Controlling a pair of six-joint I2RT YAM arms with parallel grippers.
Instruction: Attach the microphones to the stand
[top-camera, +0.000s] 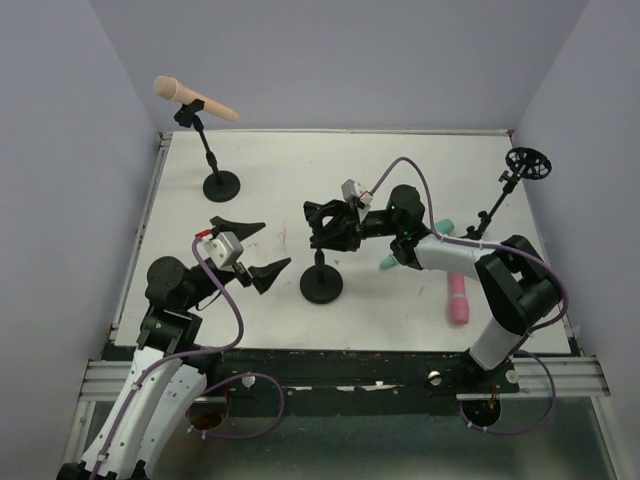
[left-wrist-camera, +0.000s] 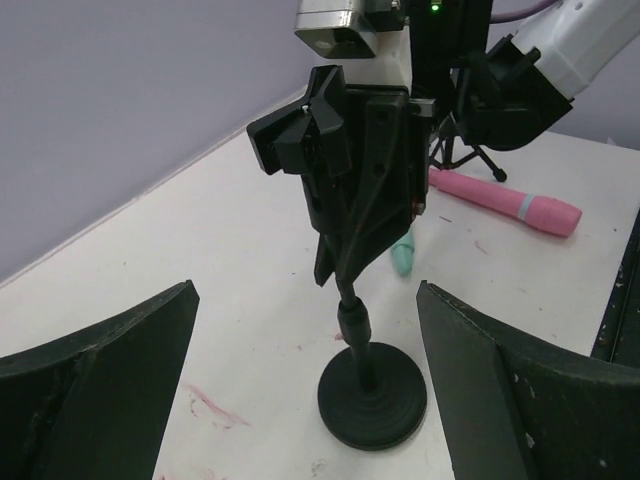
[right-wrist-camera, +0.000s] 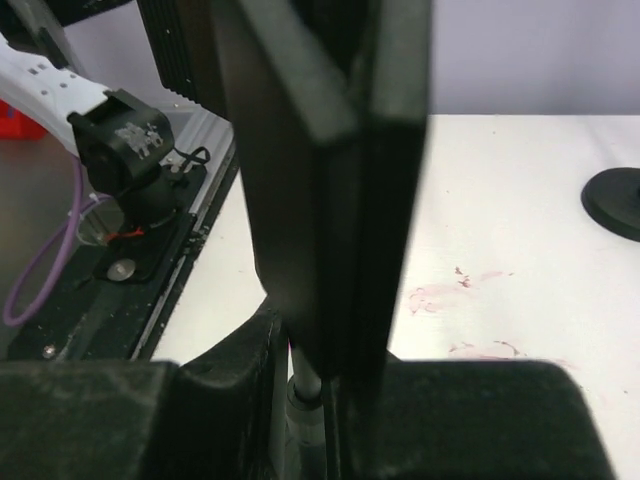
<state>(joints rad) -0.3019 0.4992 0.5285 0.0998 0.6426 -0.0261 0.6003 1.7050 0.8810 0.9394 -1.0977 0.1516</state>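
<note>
Steadiness seems the aim: the right tool (top-camera: 330, 225) clenches the middle stand (top-camera: 322, 287) by its stem, while the left tool (top-camera: 277, 243) waits released beside it. The teal microphone (top-camera: 389, 262) and pink microphone (top-camera: 458, 298) lie on the bench (top-camera: 270, 170) to the right of the right tool.

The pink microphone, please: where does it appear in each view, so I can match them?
Top external: pink microphone lies lower right, beside the right arm.
Left wrist: pink microphone upper right, beyond the right tool.
Right wrist: not in it.
Shared landmark: the centre stand's round base.
</note>
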